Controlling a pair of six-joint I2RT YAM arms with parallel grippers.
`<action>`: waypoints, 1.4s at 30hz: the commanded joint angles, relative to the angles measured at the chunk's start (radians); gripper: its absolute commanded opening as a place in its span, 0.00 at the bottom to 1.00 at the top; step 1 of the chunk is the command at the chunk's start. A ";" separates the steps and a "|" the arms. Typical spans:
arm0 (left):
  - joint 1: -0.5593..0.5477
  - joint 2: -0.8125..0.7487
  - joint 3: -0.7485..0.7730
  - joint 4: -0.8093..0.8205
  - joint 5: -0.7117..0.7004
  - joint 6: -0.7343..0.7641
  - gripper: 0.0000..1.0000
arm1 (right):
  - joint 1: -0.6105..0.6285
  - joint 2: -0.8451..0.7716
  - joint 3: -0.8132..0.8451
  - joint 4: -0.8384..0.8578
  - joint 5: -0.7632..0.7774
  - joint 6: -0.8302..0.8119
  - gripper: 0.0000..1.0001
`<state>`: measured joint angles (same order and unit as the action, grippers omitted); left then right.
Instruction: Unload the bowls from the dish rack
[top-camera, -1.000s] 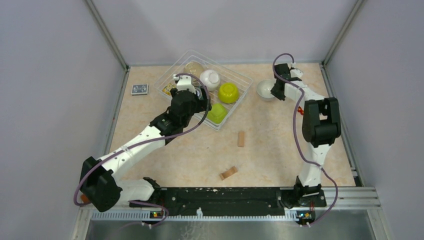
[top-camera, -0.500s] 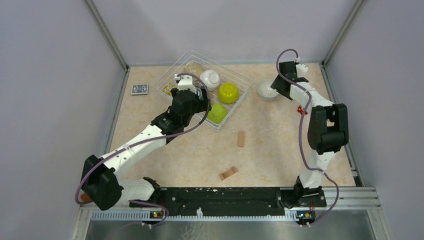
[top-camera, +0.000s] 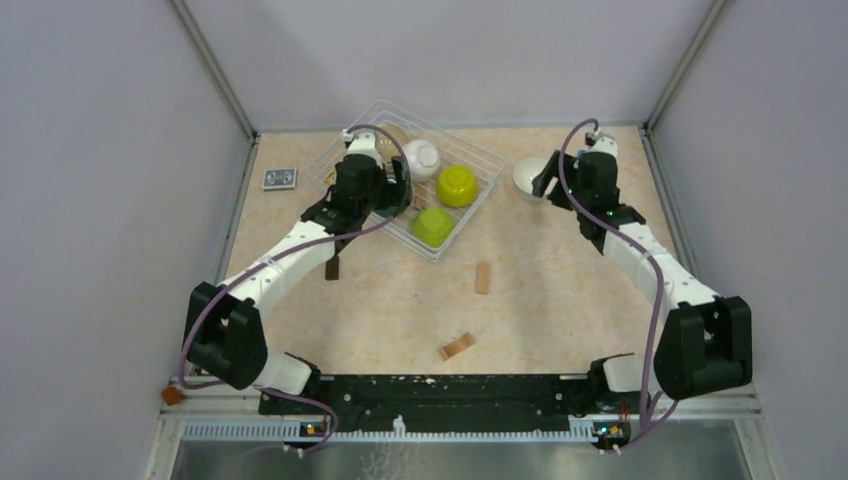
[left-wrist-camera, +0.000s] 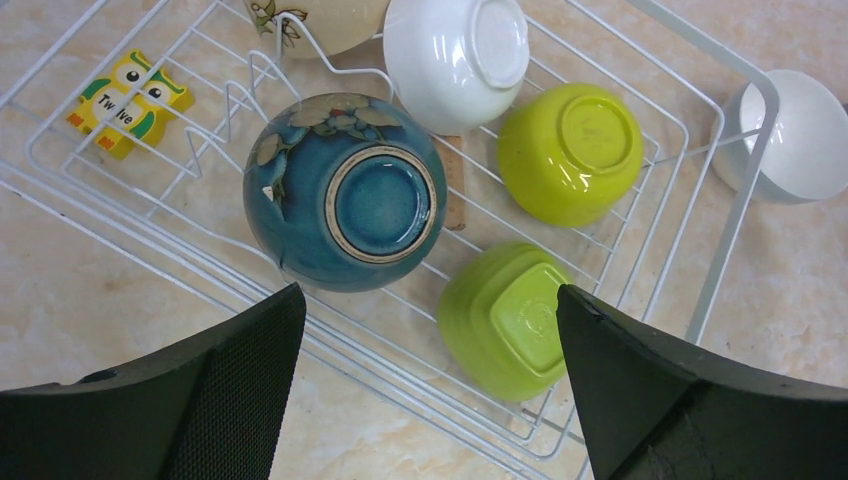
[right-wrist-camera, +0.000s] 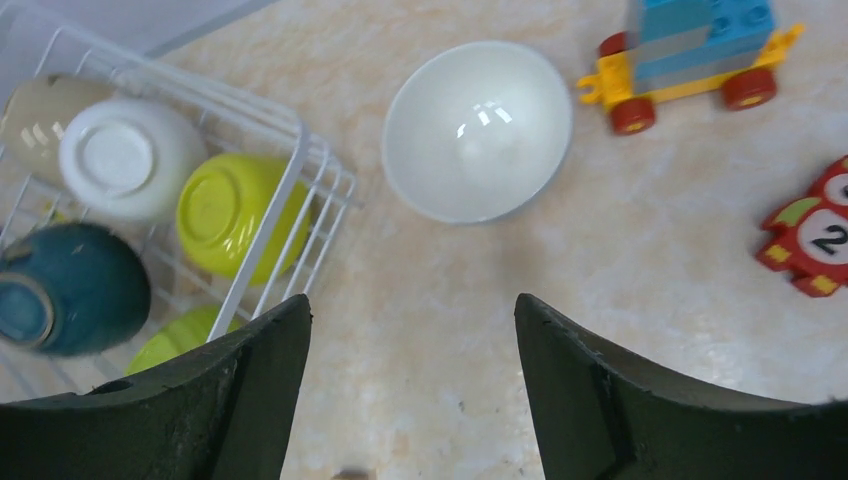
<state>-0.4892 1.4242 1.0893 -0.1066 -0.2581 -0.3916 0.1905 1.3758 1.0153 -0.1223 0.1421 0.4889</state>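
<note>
The dish rack (top-camera: 471, 209) stands at the back of the table. It holds upside-down bowls: a dark teal one (left-wrist-camera: 345, 195), a white one (left-wrist-camera: 455, 55), a round lime one (left-wrist-camera: 570, 150), a squarish lime one (left-wrist-camera: 505, 320) and a beige one (left-wrist-camera: 320, 15). My left gripper (left-wrist-camera: 430, 295) hovers open above the rack (left-wrist-camera: 735, 200), between the teal and squarish lime bowls, with nothing between its fingers. Another white bowl (right-wrist-camera: 478, 130) sits upright on the table just right of the rack (right-wrist-camera: 270, 210). My right gripper (right-wrist-camera: 412, 300) is open and empty, a little nearer than that bowl (top-camera: 527, 178).
A yellow owl block (left-wrist-camera: 130, 100) lies in the rack's left part. A blue and yellow toy car (right-wrist-camera: 690, 50) and a red number piece (right-wrist-camera: 815, 235) lie right of the white bowl. Two wooden blocks (top-camera: 483, 277) (top-camera: 457, 346) and a small card (top-camera: 279, 178) are on the table.
My right gripper has opened, let go of the white bowl on the table, and risen. The left arm has come down a little over the rack.
</note>
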 joint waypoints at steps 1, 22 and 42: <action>0.058 0.017 0.034 0.026 0.177 0.067 0.99 | 0.054 -0.115 -0.116 0.171 -0.230 -0.051 0.74; 0.394 0.404 0.370 -0.100 0.771 0.093 0.99 | 0.127 -0.254 -0.244 0.187 -0.251 -0.080 0.84; 0.408 0.531 0.509 -0.320 0.596 0.109 0.98 | 0.127 -0.237 -0.245 0.193 -0.248 -0.071 0.84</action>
<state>-0.0856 1.9404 1.5597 -0.3809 0.4011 -0.3035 0.3134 1.1397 0.7605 0.0334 -0.1032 0.4202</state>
